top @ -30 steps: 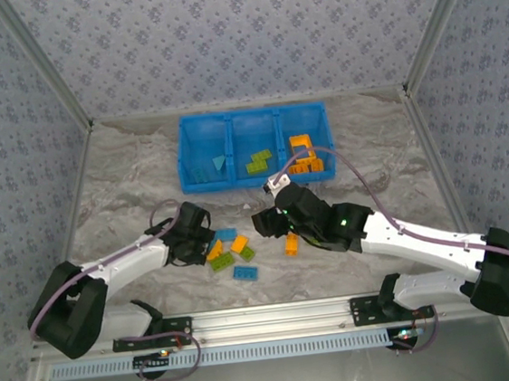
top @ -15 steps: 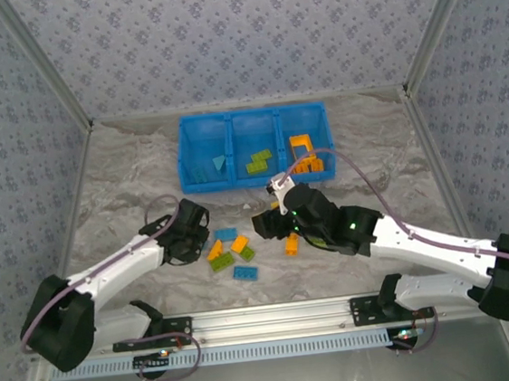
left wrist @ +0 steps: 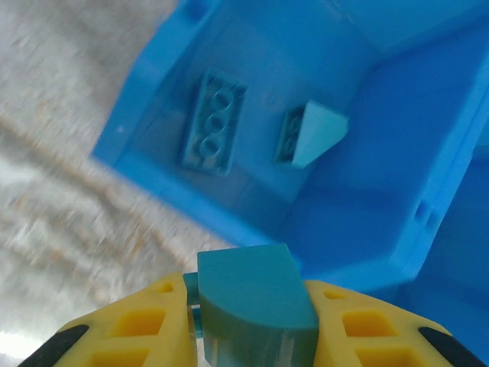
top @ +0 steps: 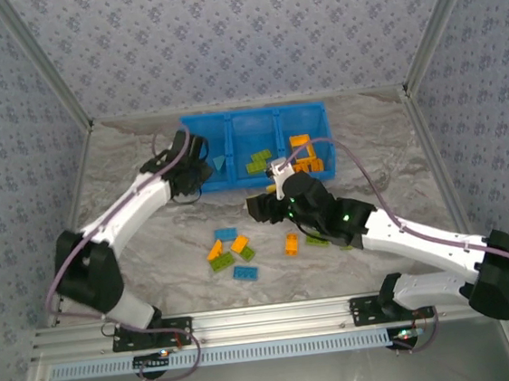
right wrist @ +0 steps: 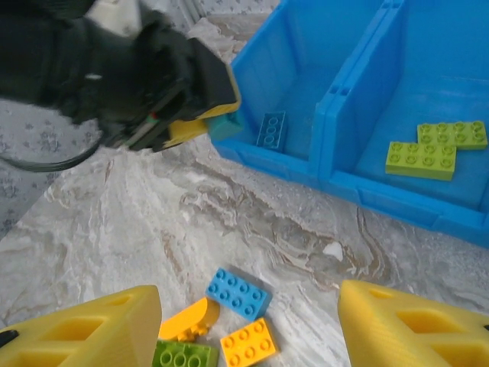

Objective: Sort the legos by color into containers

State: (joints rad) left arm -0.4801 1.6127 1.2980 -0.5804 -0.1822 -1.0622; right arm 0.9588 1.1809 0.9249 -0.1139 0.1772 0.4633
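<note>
Our left gripper (top: 196, 167) pinches a light blue brick (left wrist: 256, 294) at the bin's (left wrist: 176, 191) near-left rim, with a roomy compartment (left wrist: 260, 84) ahead. Our right gripper (right wrist: 248, 325) hangs wide open and empty above loose bricks (right wrist: 238, 293).

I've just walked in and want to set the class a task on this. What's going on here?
Two robot arms are sorting bricks by colour into a blue bin. The left arm grips a light blue brick in its jaws at the near edge of the left compartment, where two light blue pieces lie. The right arm, jaws open and empty, hangs over the loose bricks on the table. The middle compartment holds lime green bricks, the right orange ones.
</note>
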